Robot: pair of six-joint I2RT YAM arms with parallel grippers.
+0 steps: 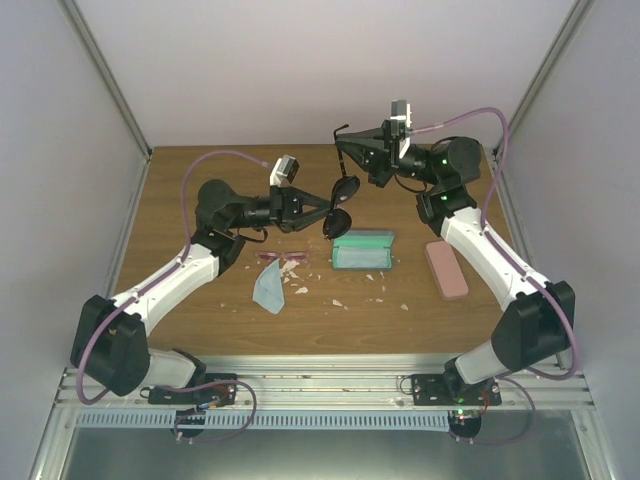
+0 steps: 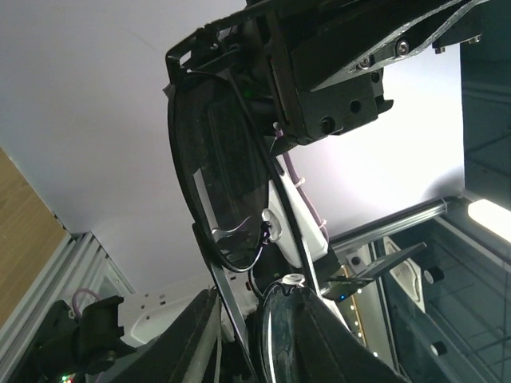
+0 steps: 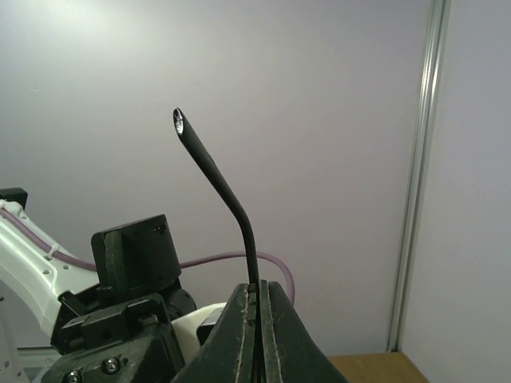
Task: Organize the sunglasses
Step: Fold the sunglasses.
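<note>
Top external view: well to the left of the open blue-grey case [image 1: 362,250] lay the light blue cloth [image 1: 267,290]. A little nearer the case's left end, the pink sunglasses [image 1: 282,258] sat on the table [image 1: 190,180], with neither arm touching them. Up and left of the case, the left gripper [image 1: 322,212] was closing on the black sunglasses [image 1: 345,188] (by the lower lens, as far as I could make out). The right gripper held them off the table above the case's left corner. Beyond the case, the right gripper [image 1: 350,150] was pinched tight on one thin temple arm [image 3: 215,179], which poked out past its fingers. Just right of the case lay the pink case [image 1: 446,270], closed. I judged the step to be folding the black pair between the two arms, ahead of laying it in the open case. The next move called for swinging that temple inward gently while the left gripper held firm, since so thin a frame could twist or slip.
</note>
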